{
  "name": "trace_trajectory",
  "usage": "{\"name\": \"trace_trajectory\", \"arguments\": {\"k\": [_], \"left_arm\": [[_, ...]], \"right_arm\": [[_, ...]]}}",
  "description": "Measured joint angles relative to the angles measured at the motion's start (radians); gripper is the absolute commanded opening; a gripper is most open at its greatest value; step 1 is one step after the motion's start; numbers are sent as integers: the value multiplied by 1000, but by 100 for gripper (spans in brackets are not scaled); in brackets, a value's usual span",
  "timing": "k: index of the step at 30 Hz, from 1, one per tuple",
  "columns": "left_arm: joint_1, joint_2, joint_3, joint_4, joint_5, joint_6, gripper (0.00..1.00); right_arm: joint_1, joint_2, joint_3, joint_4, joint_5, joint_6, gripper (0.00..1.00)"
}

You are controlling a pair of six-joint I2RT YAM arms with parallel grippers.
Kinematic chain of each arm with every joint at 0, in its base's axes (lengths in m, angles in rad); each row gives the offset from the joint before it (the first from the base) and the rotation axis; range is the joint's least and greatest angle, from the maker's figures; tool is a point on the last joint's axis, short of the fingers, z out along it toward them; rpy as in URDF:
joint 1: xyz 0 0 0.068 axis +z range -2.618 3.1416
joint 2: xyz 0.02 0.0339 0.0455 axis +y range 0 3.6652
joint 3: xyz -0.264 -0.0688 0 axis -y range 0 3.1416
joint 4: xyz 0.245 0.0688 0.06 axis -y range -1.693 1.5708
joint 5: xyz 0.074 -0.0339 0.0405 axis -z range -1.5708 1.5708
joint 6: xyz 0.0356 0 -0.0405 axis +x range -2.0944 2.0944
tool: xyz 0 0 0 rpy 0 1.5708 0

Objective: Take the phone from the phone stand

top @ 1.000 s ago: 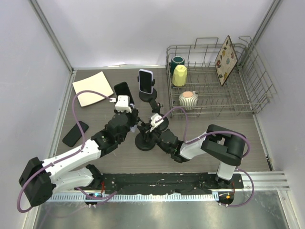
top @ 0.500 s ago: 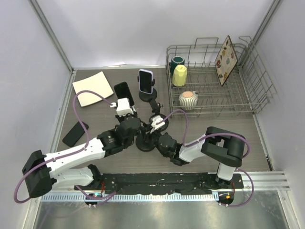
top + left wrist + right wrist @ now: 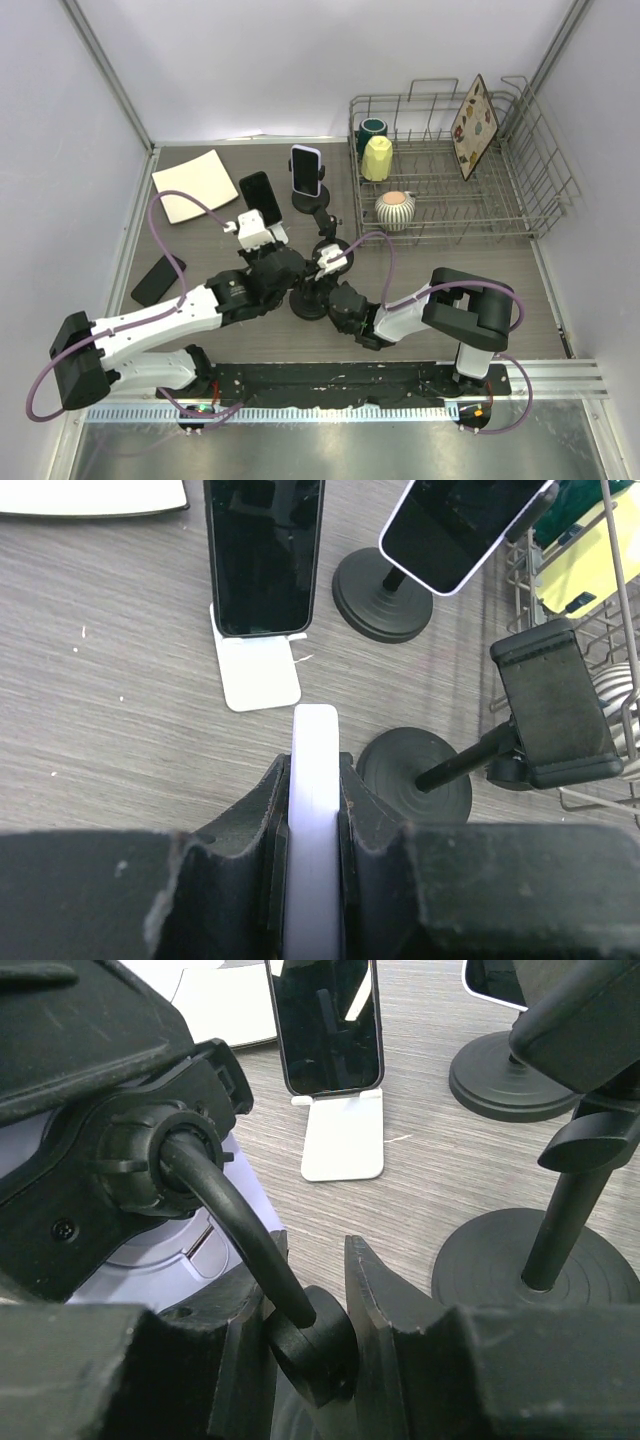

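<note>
The phone (image 3: 316,738) sits edge-on in my left gripper (image 3: 314,778), a pale slab pinched on both flat faces with its tip poking out past my fingertips. That clamp has held over the last second. What is new is where my left wrist sits. A second ago it was slightly farther out, already beside the phone stand (image 3: 215,1205). Now it has drawn back a little at the stand's left, about level with its base, and the phone has come along with it.

From my left wrist I see nothing of the stand's cradle around the phone. From my right wrist, though, a pale surface lies right against the back of the cradle. So I cannot tell whether the phone is fully clear of the cradle or only sliding out of it.

My right gripper (image 3: 312,1260) has barely shifted. It is at the stand's near right, jaws together on the curved stem, which fills the gap between them. I cannot say how hard that hold is.

I judge the pull to be well under way, since the stand has shifted only a little while the phone travelled. What seems left is to carry the phone farther to the stand's left until nothing of the cradle touches it, then set it down. An empty holder (image 3: 555,705) stands close on the stand's far right. I would therefore keep the pull leftward and keep the stem braced until the phone is plainly free.
</note>
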Motion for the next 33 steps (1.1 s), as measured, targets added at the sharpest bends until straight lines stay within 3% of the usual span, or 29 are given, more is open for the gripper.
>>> {"name": "trace_trajectory", "arguments": {"k": [10,17,33], "left_arm": [[88,-35,2,-79,111,-113,0],[212,-77,2,-89,297,-103,0],[393,-157,-20,-97,563,-47,0]], "right_arm": [[4,0,23,-40,40,12,1],[3,0,38,-60,41,21,1],[3,18,34,-12,-23,41,1]]}}
